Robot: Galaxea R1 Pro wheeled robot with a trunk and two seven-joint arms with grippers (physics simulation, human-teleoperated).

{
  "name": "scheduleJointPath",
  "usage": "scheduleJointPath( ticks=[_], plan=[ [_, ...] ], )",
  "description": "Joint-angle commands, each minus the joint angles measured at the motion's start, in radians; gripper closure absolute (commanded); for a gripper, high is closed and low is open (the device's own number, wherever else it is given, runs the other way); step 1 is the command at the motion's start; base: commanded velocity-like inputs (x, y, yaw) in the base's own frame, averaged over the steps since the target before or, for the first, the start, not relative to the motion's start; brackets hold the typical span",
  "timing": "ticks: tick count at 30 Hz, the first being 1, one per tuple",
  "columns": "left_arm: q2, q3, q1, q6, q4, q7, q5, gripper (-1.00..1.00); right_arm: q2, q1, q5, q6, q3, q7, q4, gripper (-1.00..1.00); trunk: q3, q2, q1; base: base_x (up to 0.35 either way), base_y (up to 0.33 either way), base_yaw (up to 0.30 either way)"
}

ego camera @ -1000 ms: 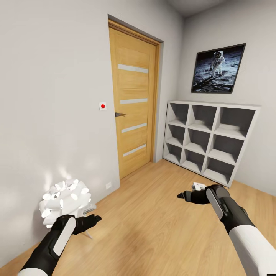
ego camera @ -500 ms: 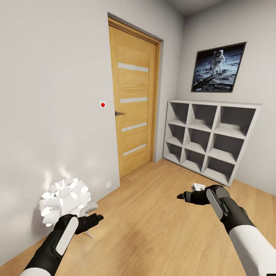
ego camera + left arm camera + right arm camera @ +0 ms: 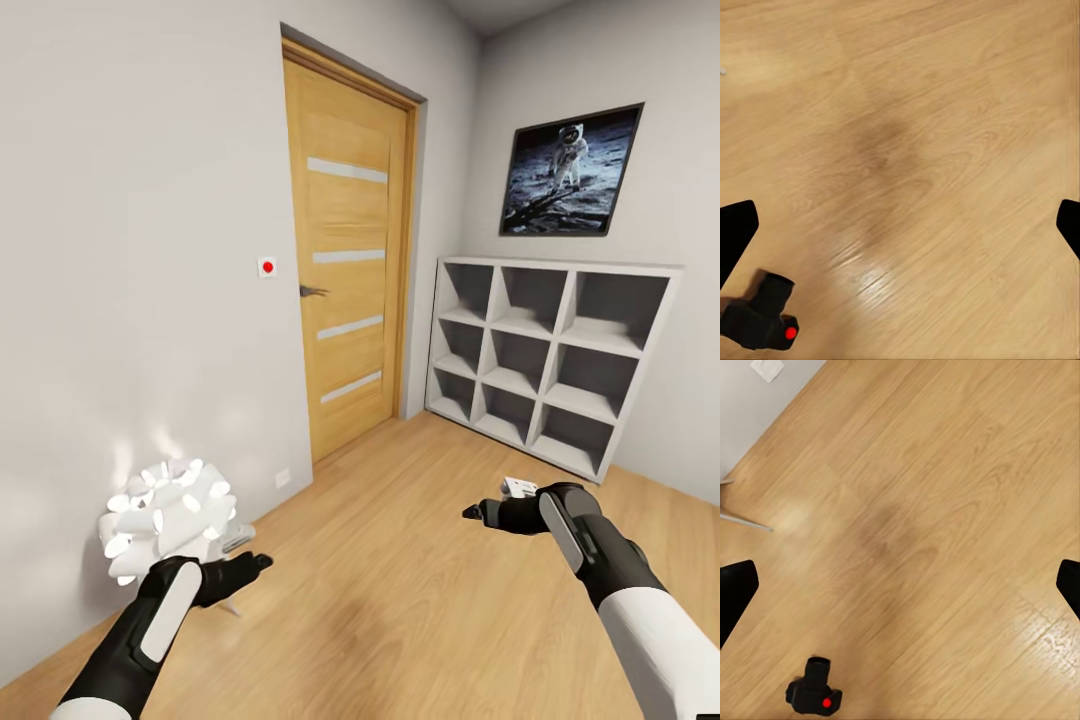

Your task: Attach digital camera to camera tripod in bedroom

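Light wood plank floor (image 3: pixel 945 112) | small black red-buttoned digital camera (image 3: pixel 761 319) lower left, lens pointing up-frame | left tool (image 3: pixel 900 225) nearer, both tools (image 3: pixel 900 585) wide open, empty

A light wood plank floor (image 3: pixel 400 590) runs to pale grey-white walls (image 3: pixel 130 300). Ahead of the left gripper, a closed honey-coloured wooden door with four frosted horizontal strips (image 3: pixel 350 260) sits in a matching frame, with a dark lever handle (image 3: pixel 312 292) and, on the wall beside it, a small white plate with a red dot (image 3: pixel 267 266). Beyond the right gripper stands a white nine-cubby open shelf unit (image 3: pixel 545 360), its compartments shaded grey; above it hangs a dark-framed astronaut moon photograph (image 3: pixel 570 172). Just beside the left gripper, a glowing white petal-shaped floor lamp (image 3: pixel 165 515) throws soft light onto the wall.
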Motion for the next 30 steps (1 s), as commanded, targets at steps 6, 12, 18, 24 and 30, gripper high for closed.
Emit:
scheduleJointPath(
  ticks=[6,12,18,24,30],
  plan=[
    [-0.002,0.002,-0.001,-0.003,-0.007,0.006,0.105,-1.0,-0.001,-0.001,0.004,0.003,0.001,0.005,-0.001,-1.0,-0.02,-0.043,0.023,0.0,0.0,0.0],
    [-0.002,-0.004,-0.001,-0.003,-0.024,0.016,0.154,-1.0,0.001,-0.001,0.001,0.006,0.002,0.006,-0.003,-1.0,-0.039,-0.085,0.046,0.0,0.0,0.0],
    [0.004,-0.002,-0.001,0.005,-0.035,0.018,0.167,-1.0,-0.01,-0.001,0.014,0.015,0.001,0.018,-0.004,-1.0,-0.058,-0.127,0.069,0.0,0.0,0.0],
    [0.004,-0.001,-0.001,0.003,-0.035,0.018,0.167,-1.0,-0.006,0.0,0.014,0.015,0.003,0.019,-0.004,-1.0,-0.076,-0.169,0.092,0.0,0.0,0.0],
    [0.001,-0.002,-0.001,0.002,-0.036,0.018,0.168,-1.0,0.002,0.0,0.011,0.01,0.007,0.02,-0.001,-1.0,-0.095,-0.211,0.115,0.0,0.0,0.0]
  ],
)
